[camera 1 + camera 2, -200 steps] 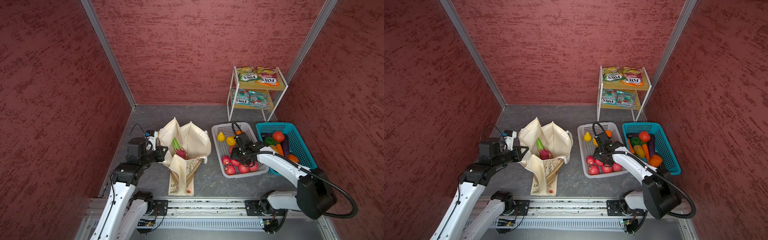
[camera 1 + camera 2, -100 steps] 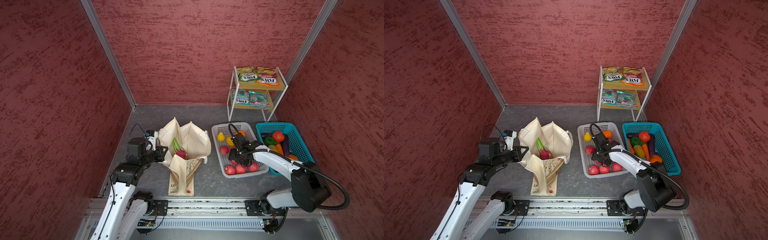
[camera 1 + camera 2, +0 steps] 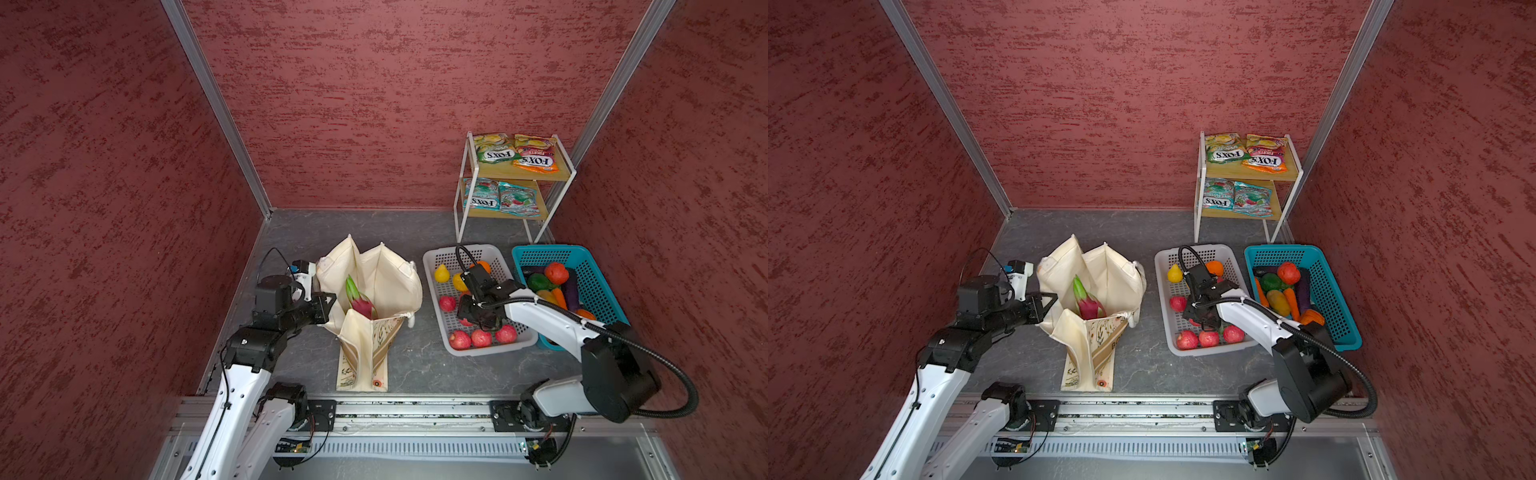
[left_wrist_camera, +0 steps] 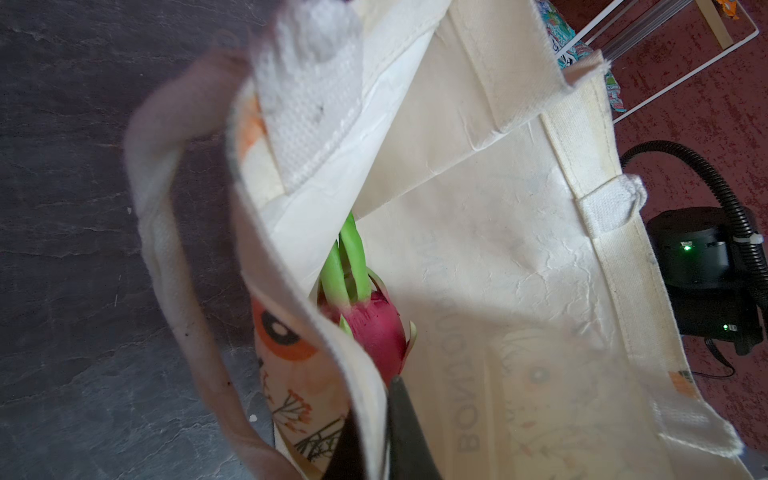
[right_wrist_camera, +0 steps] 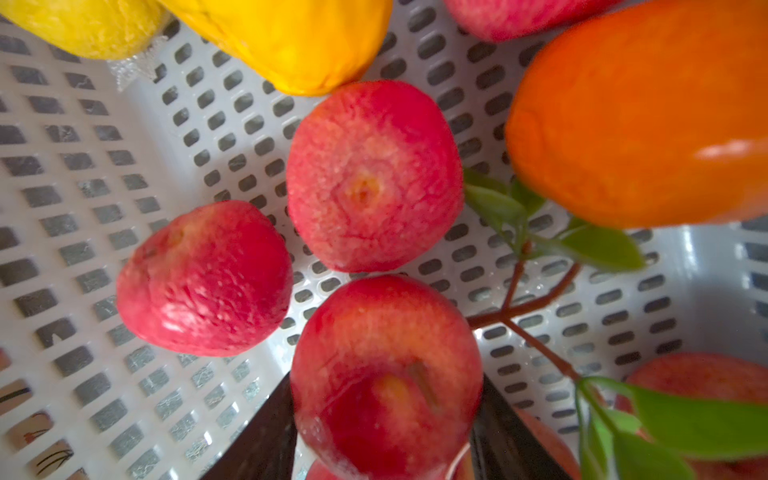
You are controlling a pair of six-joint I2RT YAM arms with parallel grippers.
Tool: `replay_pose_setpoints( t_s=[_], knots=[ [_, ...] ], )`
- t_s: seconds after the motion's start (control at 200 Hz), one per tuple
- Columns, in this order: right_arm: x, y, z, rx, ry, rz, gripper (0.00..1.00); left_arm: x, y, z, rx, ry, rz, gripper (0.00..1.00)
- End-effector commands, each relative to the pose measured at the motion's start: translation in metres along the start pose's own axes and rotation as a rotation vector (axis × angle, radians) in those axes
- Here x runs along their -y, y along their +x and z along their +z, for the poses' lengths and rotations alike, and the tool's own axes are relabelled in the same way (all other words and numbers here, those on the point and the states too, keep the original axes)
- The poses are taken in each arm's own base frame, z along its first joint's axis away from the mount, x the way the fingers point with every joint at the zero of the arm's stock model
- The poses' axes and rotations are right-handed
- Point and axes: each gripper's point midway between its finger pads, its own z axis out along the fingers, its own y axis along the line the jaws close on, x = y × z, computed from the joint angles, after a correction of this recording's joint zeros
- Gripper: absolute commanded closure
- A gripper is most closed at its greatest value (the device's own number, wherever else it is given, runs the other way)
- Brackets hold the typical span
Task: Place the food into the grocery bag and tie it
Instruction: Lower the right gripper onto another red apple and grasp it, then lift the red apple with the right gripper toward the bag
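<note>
**A:** Where's your big cream canvas tote (image 3: 386, 282) with the floral print?

**B:** Slumped open on the dark floor (image 3: 415, 374), near the grey perforated plastic basket (image 3: 453, 250). Your left gripper (image 4: 376, 428) is pinched tight on its rim. A pink dragon fruit (image 3: 362, 305) with green tips lies inside.

**A:** And your right gripper (image 5: 386, 419)?

**B:** Down in that basket, fingers either side of a red apple (image 5: 386, 365). Whether they squeeze it, you can't tell.

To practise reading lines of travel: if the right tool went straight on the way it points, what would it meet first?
The red apple between the fingers of the right tool, then probably the floor of the grey basket; depth is unclear.
</note>
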Motion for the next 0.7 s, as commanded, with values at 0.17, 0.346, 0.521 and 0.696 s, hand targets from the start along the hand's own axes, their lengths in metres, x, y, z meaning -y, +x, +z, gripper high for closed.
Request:
replay_pose_setpoints(
  t_s=[0.17,0.346,0.521,0.696],
  knots=[
    [-0.044,-0.033,-0.084,0.146,-0.126,-0.011,0.45,-0.002,0.004,0.001,-0.008,0.004,-0.005,0.89],
    [-0.102,-0.062,-0.172,0.285,-0.288,-0.057,0.45,-0.001,0.004,0.001,-0.007,0.004,-0.005,0.89],
    [-0.181,-0.063,-0.253,0.378,-0.489,-0.178,0.46,-0.001,0.004,0.0,-0.003,0.006,-0.002,0.89],
    [-0.255,-0.031,-0.262,0.337,-0.548,-0.346,0.46,0.0,0.003,0.0,0.0,0.007,-0.002,0.89]
  ],
)
